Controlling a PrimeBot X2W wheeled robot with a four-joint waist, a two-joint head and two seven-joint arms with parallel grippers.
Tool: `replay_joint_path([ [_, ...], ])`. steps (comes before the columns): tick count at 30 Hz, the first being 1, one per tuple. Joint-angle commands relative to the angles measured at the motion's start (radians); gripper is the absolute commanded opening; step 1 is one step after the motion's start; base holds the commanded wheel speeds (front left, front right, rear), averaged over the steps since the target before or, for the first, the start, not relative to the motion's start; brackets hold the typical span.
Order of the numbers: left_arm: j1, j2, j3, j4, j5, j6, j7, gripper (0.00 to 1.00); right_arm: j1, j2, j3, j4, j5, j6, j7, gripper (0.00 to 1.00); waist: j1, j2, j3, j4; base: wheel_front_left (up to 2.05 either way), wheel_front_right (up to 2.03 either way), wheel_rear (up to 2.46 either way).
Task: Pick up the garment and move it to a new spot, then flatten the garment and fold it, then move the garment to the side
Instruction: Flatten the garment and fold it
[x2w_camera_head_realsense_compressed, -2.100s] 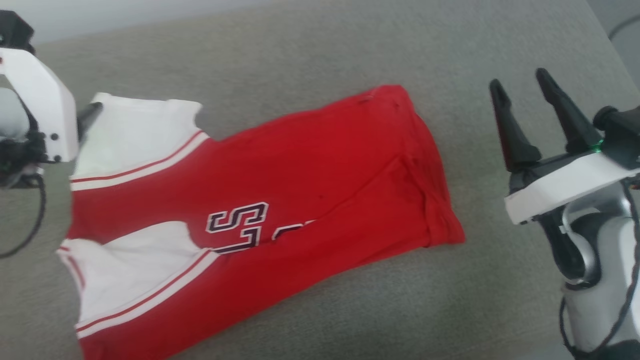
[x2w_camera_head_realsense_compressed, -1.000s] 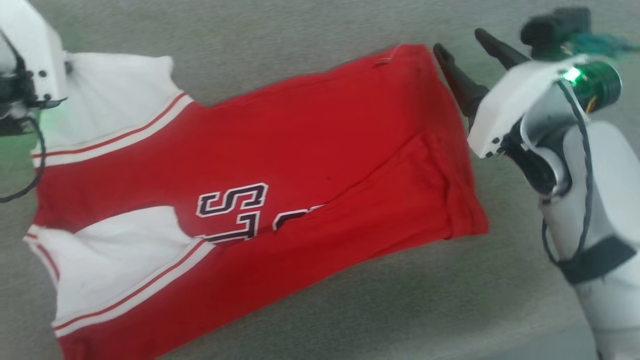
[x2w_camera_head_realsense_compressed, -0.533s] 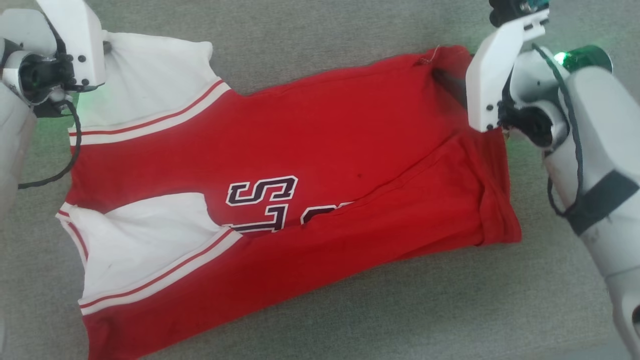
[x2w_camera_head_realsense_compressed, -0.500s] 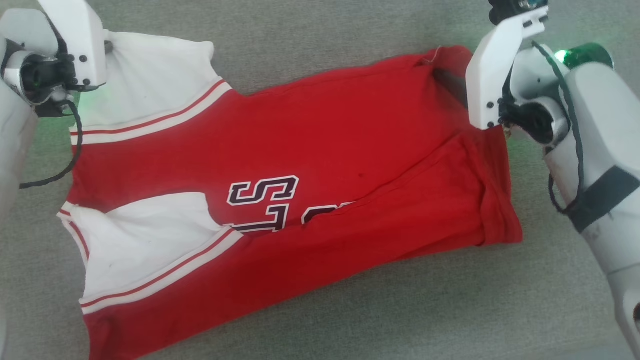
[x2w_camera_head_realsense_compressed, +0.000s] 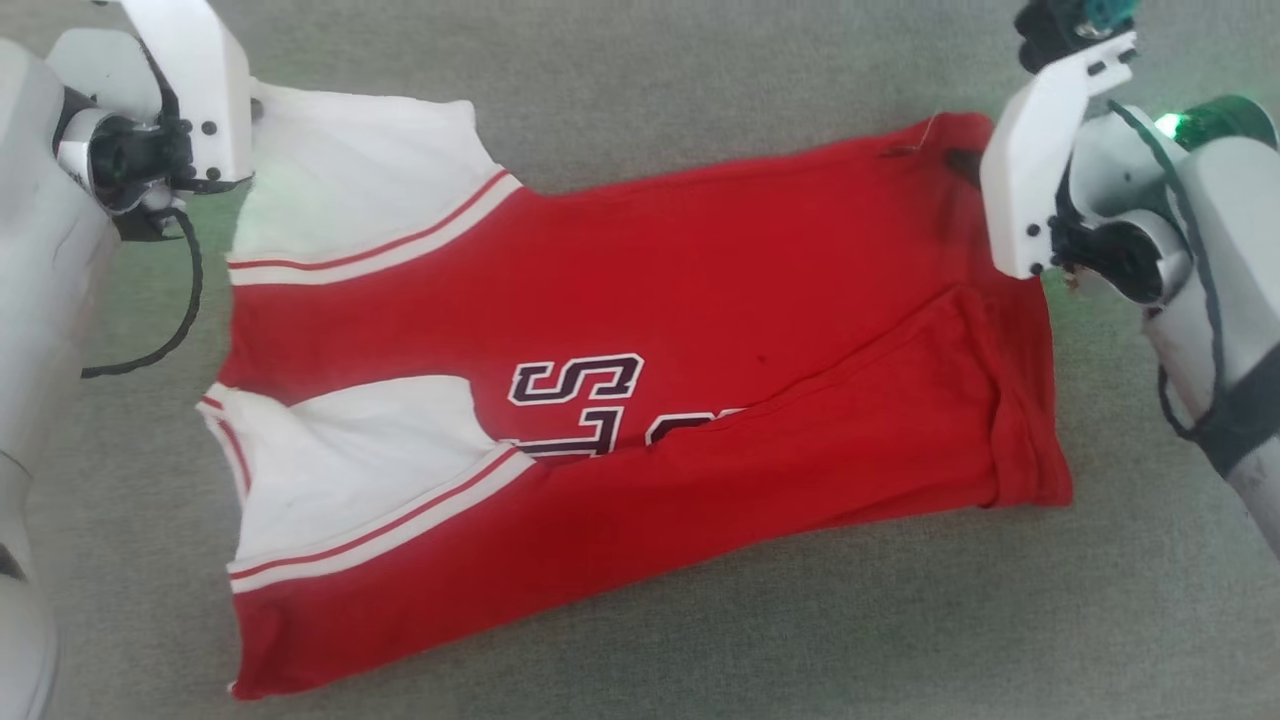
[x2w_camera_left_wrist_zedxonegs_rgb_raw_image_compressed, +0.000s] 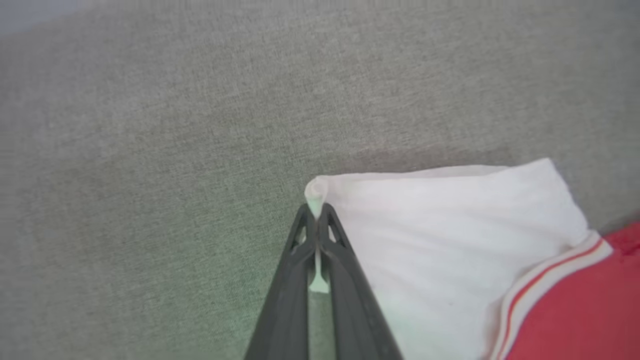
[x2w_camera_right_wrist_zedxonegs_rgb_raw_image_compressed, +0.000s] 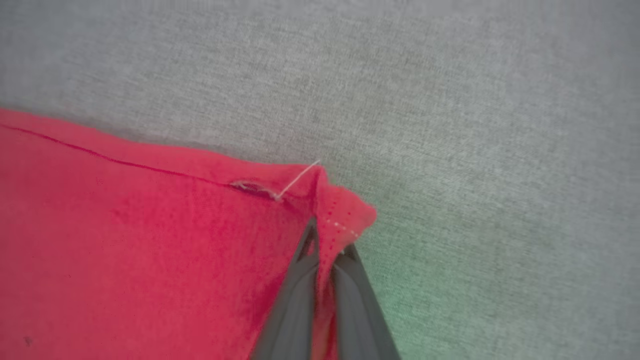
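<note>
The garment (x2w_camera_head_realsense_compressed: 700, 290), a red jersey with white sleeves and dark lettering (x2w_camera_head_realsense_compressed: 580, 400), lies on a grey fabric surface with its near long side folded over. My left gripper (x2w_camera_head_realsense_compressed: 245, 105) is at its far left corner. In the left wrist view the left gripper (x2w_camera_left_wrist_zedxonegs_rgb_raw_image_compressed: 316, 212) is shut on the tip of the white sleeve (x2w_camera_left_wrist_zedxonegs_rgb_raw_image_compressed: 450, 240). My right gripper (x2w_camera_head_realsense_compressed: 968, 165) is at the far right corner. In the right wrist view the right gripper (x2w_camera_right_wrist_zedxonegs_rgb_raw_image_compressed: 327, 240) is shut on the red hem corner (x2w_camera_right_wrist_zedxonegs_rgb_raw_image_compressed: 345, 212), where a loose thread sticks out.
Grey fabric surface (x2w_camera_head_realsense_compressed: 700, 90) spreads on all sides of the garment. A black cable (x2w_camera_head_realsense_compressed: 175, 320) loops from my left wrist beside the sleeve. My pale right forearm (x2w_camera_head_realsense_compressed: 1220, 330) stands along the right edge.
The right gripper, open and off to the right two seconds ago, has reached the far hem corner and shut on it. The head camera has dipped and shifted, so the whole picture has moved.
</note>
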Motion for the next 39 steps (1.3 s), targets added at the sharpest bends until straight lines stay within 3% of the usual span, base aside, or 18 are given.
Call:
replay_joint_path([
  [1,-0.007,0.003,-0.005,-0.008,-0.008,-0.004,0.009,0.00,0.014,-0.017,0.006,-0.015,0.010,-0.001,-0.013,0.00,0.0000,0.0000,-0.025,0.018,0.00,0.00,0.00],
  [8,0.033,0.021,-0.026,-0.081,-0.010,-0.006,0.058,0.00,0.080,-0.077,-0.004,-0.094,0.030,-0.001,-0.032,0.00,0.0000,0.0000,-0.093,0.055,0.00,0.00,0.00],
  [15,0.110,0.072,-0.046,-0.242,-0.013,0.046,0.123,0.00,0.167,-0.133,-0.039,-0.191,0.043,-0.001,-0.013,0.00,0.0000,0.0000,-0.145,0.081,0.00,0.00,0.00],
  [21,0.243,0.163,-0.044,-0.539,-0.038,0.161,0.184,0.00,0.287,-0.175,-0.120,-0.294,0.036,-0.001,0.025,0.00,0.0000,0.0000,-0.189,0.103,0.00,0.00,0.00],
  [32,0.525,0.378,-0.044,-1.151,-0.094,0.452,0.271,0.00,0.550,-0.161,-0.327,-0.471,-0.005,-0.001,0.160,0.00,0.0000,0.0000,-0.225,0.115,0.00,0.00,0.00],
  [36,0.613,0.407,-0.051,-1.243,-0.119,0.514,0.262,0.00,0.634,-0.125,-0.388,-0.512,-0.031,-0.001,0.209,0.00,0.0000,0.0000,-0.230,0.112,0.00,0.00,0.00],
  [39,0.665,0.411,-0.066,-1.251,-0.130,0.527,0.247,0.00,0.680,-0.095,-0.413,-0.528,-0.056,-0.001,0.232,0.00,0.0000,0.0000,-0.233,0.109,0.00,0.00,0.00],
])
